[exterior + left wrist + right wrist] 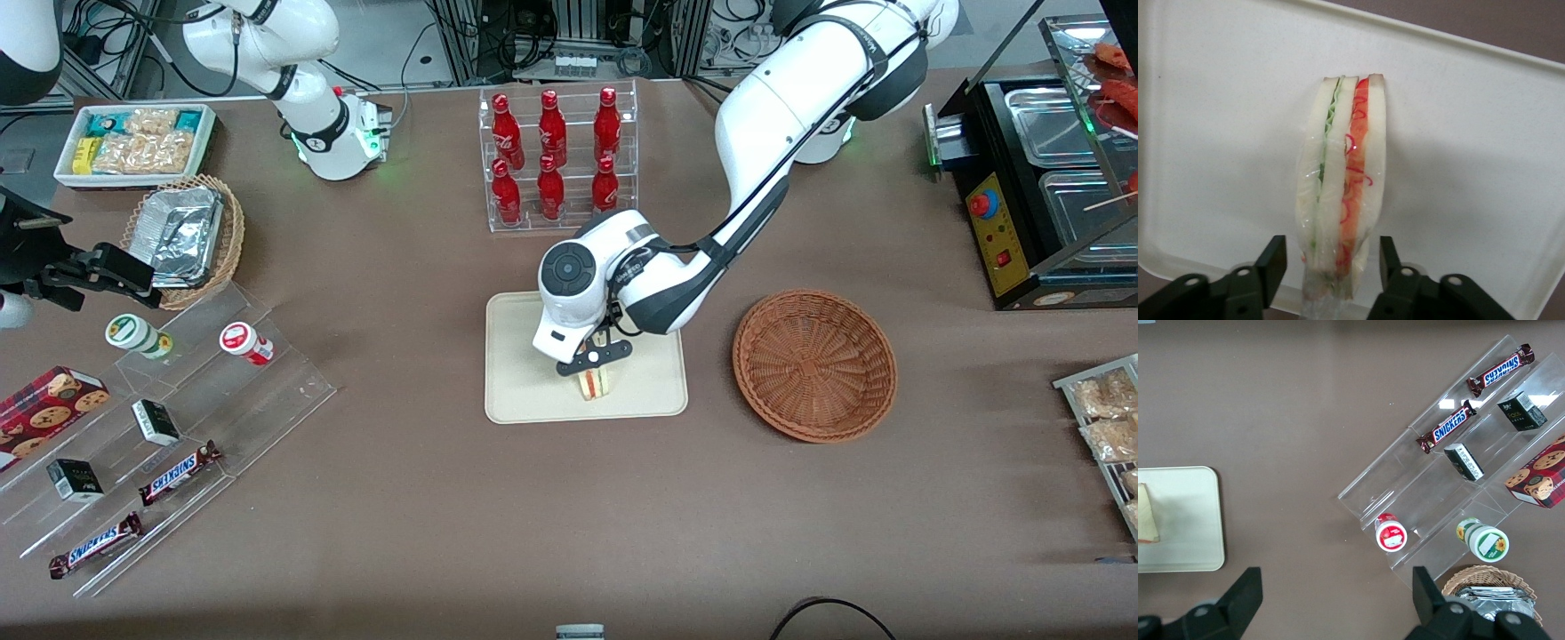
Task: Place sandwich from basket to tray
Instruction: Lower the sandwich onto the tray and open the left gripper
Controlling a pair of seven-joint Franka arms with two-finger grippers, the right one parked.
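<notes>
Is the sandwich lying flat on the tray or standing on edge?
On edge: the sandwich stands on the tray, filling stripes facing up. The gripper is above it, open fingers flanking without touching.

**Brown table: what sits on it**

Table (427,498) has a brown cover. Tray (524,404) mid-table, gripper (594,357) low over it. Empty wicker basket (814,364) beside the tray, toward working arm's end. Clear rack of red bottles (556,160) farther from camera. Stepped acrylic snack shelf (169,418), foil-tray basket (187,236) and white snack bin (135,142) at parked arm's end.
</notes>
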